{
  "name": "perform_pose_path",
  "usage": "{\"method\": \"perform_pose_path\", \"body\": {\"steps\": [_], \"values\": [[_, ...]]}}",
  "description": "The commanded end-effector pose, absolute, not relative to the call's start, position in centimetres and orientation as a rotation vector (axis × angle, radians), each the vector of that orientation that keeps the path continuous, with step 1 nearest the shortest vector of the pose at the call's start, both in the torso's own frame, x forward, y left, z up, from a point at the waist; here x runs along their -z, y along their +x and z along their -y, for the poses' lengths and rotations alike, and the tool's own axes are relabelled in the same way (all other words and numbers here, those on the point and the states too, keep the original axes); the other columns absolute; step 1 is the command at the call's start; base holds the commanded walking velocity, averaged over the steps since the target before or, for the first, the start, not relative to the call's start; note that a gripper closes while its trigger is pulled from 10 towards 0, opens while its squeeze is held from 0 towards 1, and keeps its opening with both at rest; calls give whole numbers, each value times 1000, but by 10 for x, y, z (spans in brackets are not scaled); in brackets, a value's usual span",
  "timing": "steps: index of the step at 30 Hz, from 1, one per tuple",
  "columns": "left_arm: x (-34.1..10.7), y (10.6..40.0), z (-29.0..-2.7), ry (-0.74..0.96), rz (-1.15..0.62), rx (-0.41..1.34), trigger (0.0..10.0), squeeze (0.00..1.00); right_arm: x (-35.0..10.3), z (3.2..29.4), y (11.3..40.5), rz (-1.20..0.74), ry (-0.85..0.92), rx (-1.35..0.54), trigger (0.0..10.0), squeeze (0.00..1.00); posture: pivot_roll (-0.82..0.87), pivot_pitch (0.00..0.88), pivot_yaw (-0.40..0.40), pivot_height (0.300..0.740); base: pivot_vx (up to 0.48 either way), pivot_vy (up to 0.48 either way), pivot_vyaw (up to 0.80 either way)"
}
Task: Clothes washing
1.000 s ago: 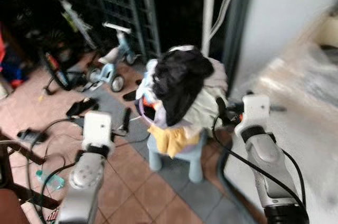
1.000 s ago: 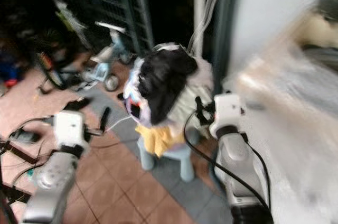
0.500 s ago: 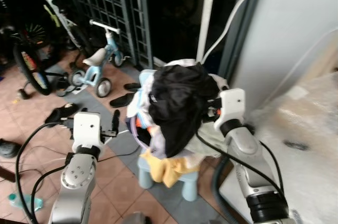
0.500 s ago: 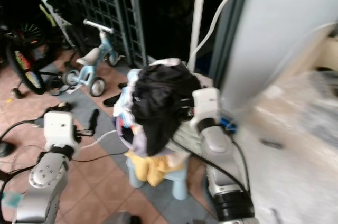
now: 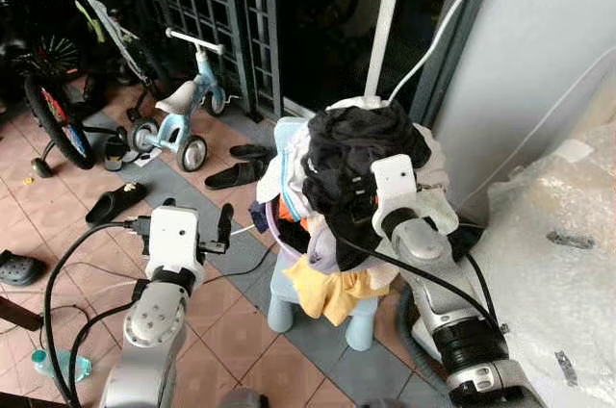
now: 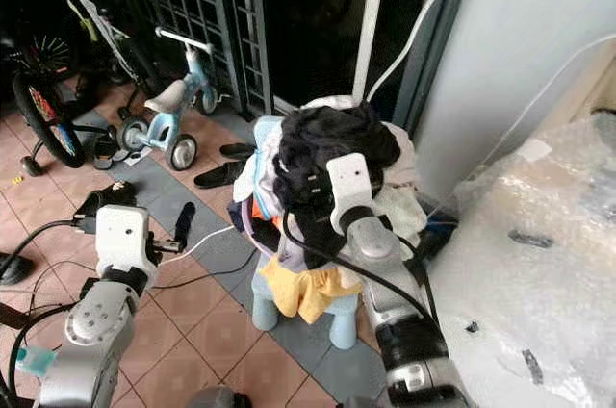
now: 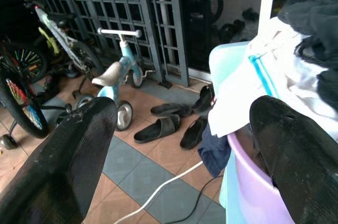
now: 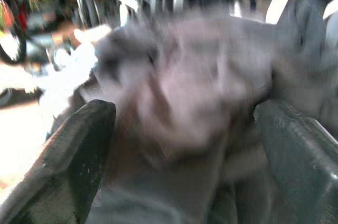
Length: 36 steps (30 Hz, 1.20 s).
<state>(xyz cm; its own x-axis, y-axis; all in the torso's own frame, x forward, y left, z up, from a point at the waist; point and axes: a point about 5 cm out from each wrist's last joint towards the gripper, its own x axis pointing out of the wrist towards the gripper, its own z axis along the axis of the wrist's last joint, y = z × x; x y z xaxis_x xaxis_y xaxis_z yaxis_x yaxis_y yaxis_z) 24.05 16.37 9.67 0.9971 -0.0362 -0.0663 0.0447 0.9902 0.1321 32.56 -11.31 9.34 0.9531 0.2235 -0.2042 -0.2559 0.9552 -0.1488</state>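
- My right claw (image 8: 179,129) is wide open, with the black cloth (image 5: 361,153) between its fingers, not gripped yet.
- My left claw (image 7: 179,145) is open and empty, beside the pink tub (image 7: 253,182).
- The clothes pile (image 5: 327,187) sits high on a small blue stool (image 5: 361,317).
- A hard pull could tip it all over.

Both eye views look forward and down from the head onto one scene: a heaped pile of dark and white clothes (image 5: 356,172) on a pale blue plastic stool (image 5: 358,323), beside a pale blue child's tricycle (image 6: 171,105). The left wrist view faces past its black fingers (image 7: 66,168) toward that tricycle and pile from close by. The right wrist view sits hard against the clothes, blurred.
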Motion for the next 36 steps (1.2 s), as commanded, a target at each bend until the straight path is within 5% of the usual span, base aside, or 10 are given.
{"method": "perform_pose_path", "body": {"steps": [1,13,24,36], "values": [[-99,238,-164,162,-63,44,10000,0,-88,114,333,-256,-164,-204,0,0,60,77,11,740,0,0,0],[-96,234,-166,172,-90,48,10000,0,-98,107,358,-199,-40,-110,0,0,63,59,27,740,0,0,0],[-95,236,-163,147,-95,45,10000,0,-87,109,350,-180,11,-129,0,0,47,60,16,740,0,0,0],[-98,240,-166,216,-68,24,10000,0,-137,110,334,174,-24,-213,0,0,40,51,20,740,0,0,0]]}}
